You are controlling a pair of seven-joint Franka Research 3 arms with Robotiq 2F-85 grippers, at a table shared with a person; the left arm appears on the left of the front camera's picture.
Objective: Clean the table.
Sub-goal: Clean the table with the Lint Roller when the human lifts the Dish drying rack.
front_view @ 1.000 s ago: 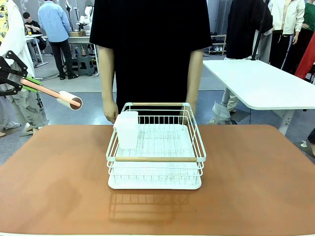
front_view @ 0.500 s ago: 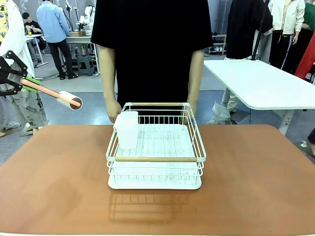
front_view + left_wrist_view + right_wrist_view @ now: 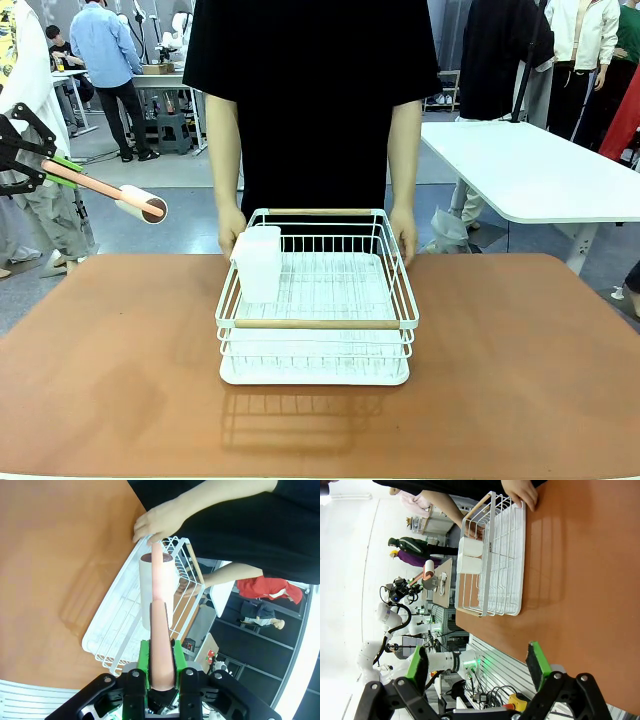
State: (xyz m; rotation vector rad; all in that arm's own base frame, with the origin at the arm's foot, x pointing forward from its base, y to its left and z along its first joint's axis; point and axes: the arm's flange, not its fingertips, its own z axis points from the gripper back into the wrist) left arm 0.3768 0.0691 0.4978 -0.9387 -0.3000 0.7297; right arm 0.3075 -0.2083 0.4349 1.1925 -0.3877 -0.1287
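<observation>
Right tool: the right tool sits nearest, above the near edge of the top, green pads standing wide with nothing between them.
Bench: the large rectangular reddish-brown bench, smooth, slightly glossy and round-cornered, spreads from the arms' side across to the person.
Load on it: a white wire dish rack with wooden bars stands in the middle of the top, and a white plastic cup hangs at its far left corner.
Feel of the bench: stiff and heavy by the look of it, so I'd expect it to stay put under pressure. The sheen suggests a slick top that a roll should travel over easily.
Where to take hold: I judge there is nothing on the bench to grip. Contact belongs on the open flat stretches either side of the rack.
Left tool: the left tool is pinched tight on the pinkish handle of a lint roller, whose white roll points in toward the rack.
Bench against tool: the roll hangs raised off the left side, well above the top and clear of it. It would have to come down to touch.
Person: one hand and the other hand rest at the rack's far corners.
</observation>
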